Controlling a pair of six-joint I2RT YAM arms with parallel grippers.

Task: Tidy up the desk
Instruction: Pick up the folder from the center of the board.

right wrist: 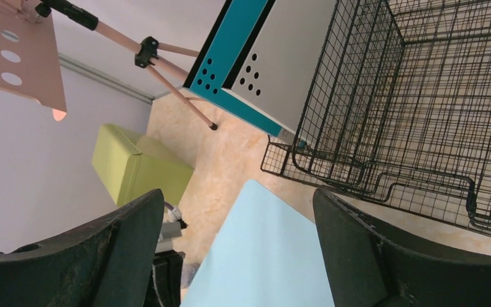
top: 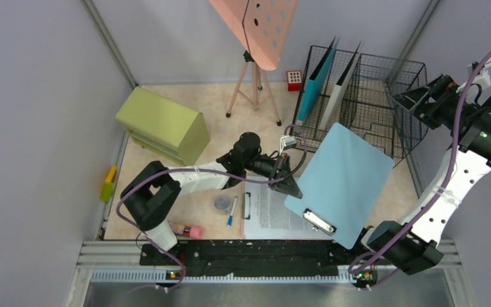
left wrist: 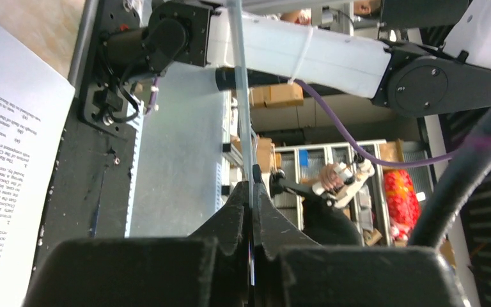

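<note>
Black left pincer (left wrist: 252, 192) of yours clenched tight on thin edge of pale-blue clipboard (top: 342, 182); board tilted, spreading out to pincer's right. Your right pincer (right wrist: 233, 217) released, jaws spread wide, gripping nothing. Wire basket (top: 383, 96) beyond left pincer, just beside right one, holds teal folder (top: 312, 83) and grey folder (top: 340, 89) upright. Desk (top: 217, 102) lies below both pincers; printed sheet (top: 272, 214) on it under left pincer.

The left arm (top: 192, 177) and right arm (top: 451, 185) are white tubes with round black joints, a purple cable (top: 123, 198) runs back from the black left pincer (left wrist: 251, 192) and right pincer (right wrist: 236, 204), and a tiny green light (top: 484, 135) glows behind the right pincer.
</note>
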